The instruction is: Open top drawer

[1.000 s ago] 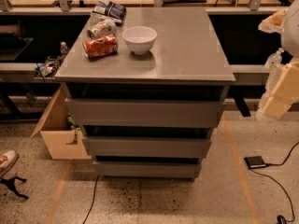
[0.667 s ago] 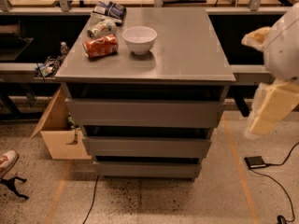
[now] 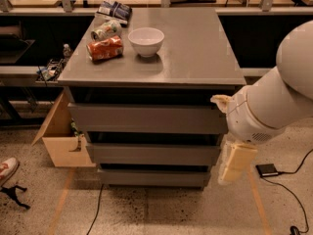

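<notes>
Camera view, single. Grey cabinet, centre of frame; tabletop [image 3: 195, 53] bearing, at its upper left, one white bowl [image 3: 145, 41], one orange-red can [image 3: 104, 48] lying on its side just left of the bowl, a second pale can [image 3: 106, 29] behind it, and a dark packet [image 3: 113, 9] at the far edge. Top drawer [image 3: 146, 118]: widest front, directly under the tabletop, closed. Middle front [image 3: 154, 153] and lowest front [image 3: 154, 177] below it, both closed. Gripper [image 3: 235, 161]: cream, hanging down at lower right from the white arm [image 3: 274, 102], by the cabinet's right front corner, below the top drawer's right end; fingers apart; contact with the cabinet cannot be told. Cardboard box [image 3: 61, 141], open, left of cabinet. Black device [image 3: 267, 170] on floor, lower right
</notes>
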